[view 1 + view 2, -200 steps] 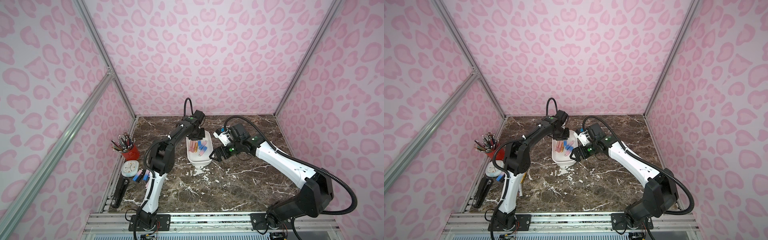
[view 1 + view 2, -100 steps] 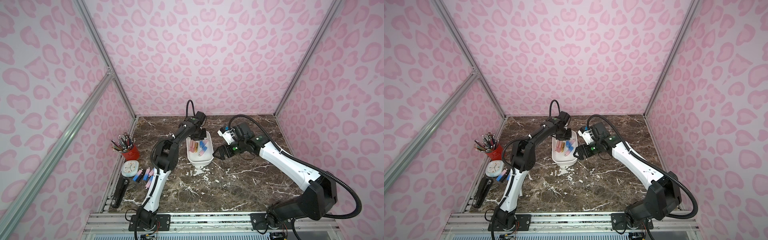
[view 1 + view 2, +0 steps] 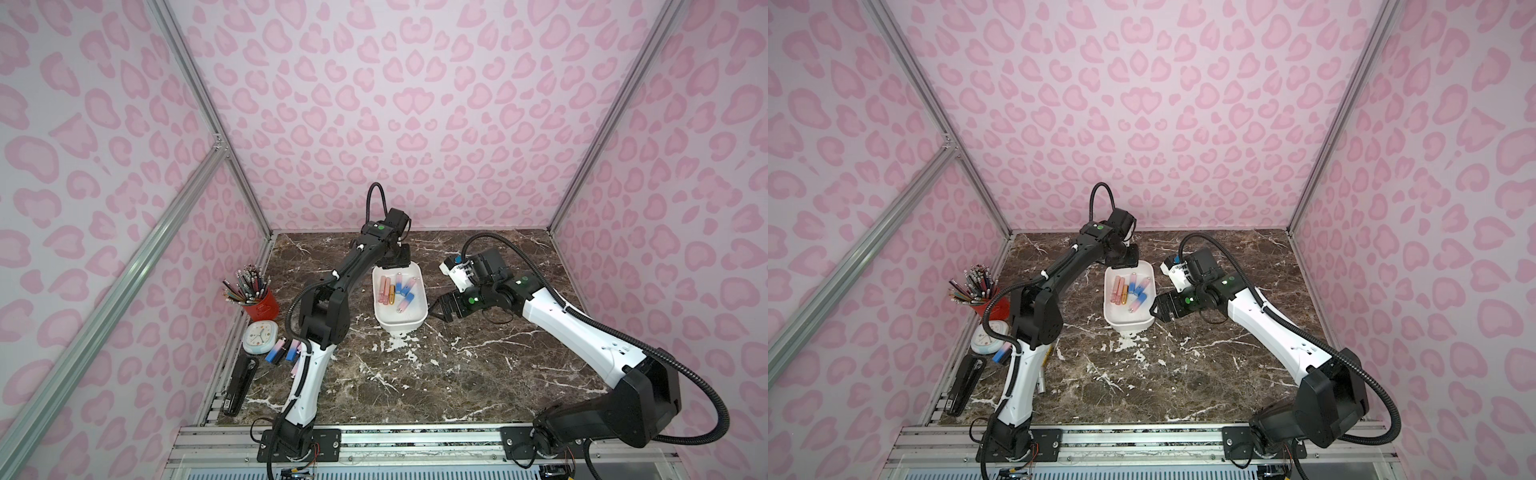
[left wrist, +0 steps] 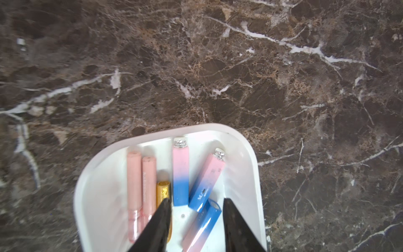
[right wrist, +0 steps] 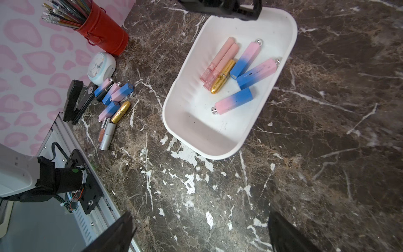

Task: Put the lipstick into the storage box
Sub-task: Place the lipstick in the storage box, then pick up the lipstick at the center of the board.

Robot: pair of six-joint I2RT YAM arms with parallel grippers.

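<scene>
Shows loose lipsticks [image 5: 120, 92] at left, beside the clock [image 5: 101, 67]. Places six lipsticks [image 5: 244, 63] inside the storage box [image 5: 196, 126] at centre, left gripper [image 4: 196, 199] partly parted and empty just above them. Puts right gripper [image 5: 201, 212], spread wide and empty, just right of the box.

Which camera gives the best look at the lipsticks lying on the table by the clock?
The right wrist view: the loose lipsticks lie unobstructed beside the clock, apart from the storage box. In both top views the left arm covers part of the pile. The left wrist view misses them.
</scene>
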